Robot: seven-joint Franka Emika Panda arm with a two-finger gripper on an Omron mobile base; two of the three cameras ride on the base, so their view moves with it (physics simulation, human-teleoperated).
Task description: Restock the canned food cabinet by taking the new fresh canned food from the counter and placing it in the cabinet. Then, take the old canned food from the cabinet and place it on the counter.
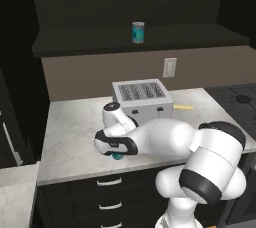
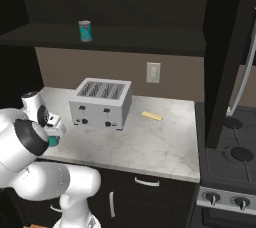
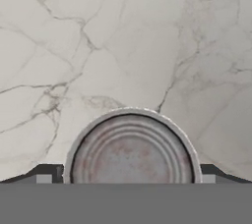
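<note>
Gripper is pointing straight down at the counter, jaws spread wide w/ a can sitting between the two dark fingertips; whether the tips are touching it can't be told. From the hand cam the can's ribbed metal lid is showing, standing upright on the marbled stone. In the left base view a bit of teal is peeking out under the hand, near the counter's front edge, left of the toaster. A second teal can is standing upright on the cabinet shelf board, above & behind the toaster. A thin yellow strip is lying flat on the counter right of the toaster, below the wall outlet. Stove knobs are showing at far right.
</note>
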